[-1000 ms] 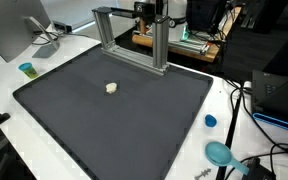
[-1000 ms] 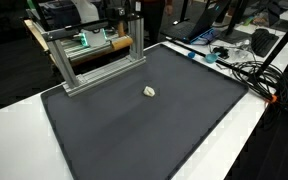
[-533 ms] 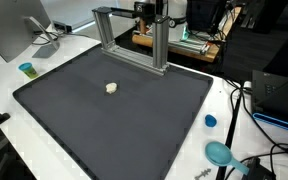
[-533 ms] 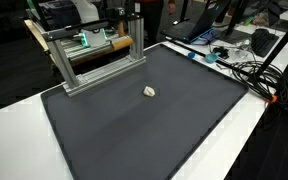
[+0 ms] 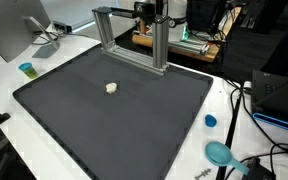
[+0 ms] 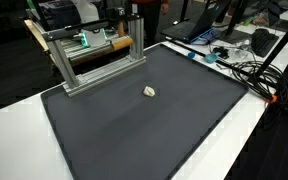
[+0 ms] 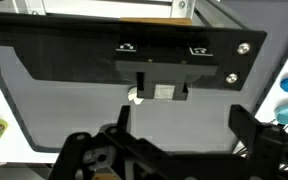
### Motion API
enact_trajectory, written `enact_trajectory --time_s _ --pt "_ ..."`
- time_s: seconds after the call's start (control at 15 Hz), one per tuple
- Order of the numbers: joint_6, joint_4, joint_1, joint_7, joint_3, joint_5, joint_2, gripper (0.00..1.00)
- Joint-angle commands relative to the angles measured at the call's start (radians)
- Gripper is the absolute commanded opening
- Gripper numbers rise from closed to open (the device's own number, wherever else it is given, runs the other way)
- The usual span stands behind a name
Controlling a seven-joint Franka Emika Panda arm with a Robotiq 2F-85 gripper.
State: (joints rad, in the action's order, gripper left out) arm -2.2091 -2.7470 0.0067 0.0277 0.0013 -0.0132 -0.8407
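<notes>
A small cream lump lies on the dark grey mat in both exterior views (image 5: pixel 111 88) (image 6: pixel 150 92). In the wrist view it (image 7: pixel 135 98) peeks out beside a black block on a dark bar that partly hides it. My gripper (image 7: pixel 184 128) shows only in the wrist view, high above the mat (image 7: pixel 74 110). Its two black fingers (image 7: pixel 246 122) stand wide apart with nothing between them. The lump is ahead of the fingers and apart from them. The arm's white base shows in both exterior views.
An aluminium frame (image 5: pixel 134 35) (image 6: pixel 94 55) stands at the mat's back edge. A small yellow-green tub (image 5: pixel 26 69), a blue cap (image 5: pixel 211 121) and a teal object (image 5: pixel 219 153) sit on the white table around the mat. Cables (image 6: pixel 246 70) lie along one side.
</notes>
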Motion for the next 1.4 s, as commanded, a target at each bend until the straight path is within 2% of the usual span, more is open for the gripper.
enact_trajectory --time_s 0.0,0.33,0.53,0.6,0.67,1.33 --pt "-0.04 0.002 -0.016 0.008 -0.009 -0.017 0.024 1.0" --pt "-0.096 0.001 -0.046 -0.009 -0.014 -0.019 0.073 1.0" --pt "-0.066 0.001 -0.07 -0.018 0.005 -0.043 0.073 1.0" --pt "-0.039 0.002 -0.058 -0.004 -0.007 -0.031 0.064 1.0" --pt "-0.066 0.001 -0.049 -0.006 -0.011 -0.02 0.075 1.0" --pt "-0.056 0.001 -0.049 -0.006 -0.011 -0.021 0.074 1.0"
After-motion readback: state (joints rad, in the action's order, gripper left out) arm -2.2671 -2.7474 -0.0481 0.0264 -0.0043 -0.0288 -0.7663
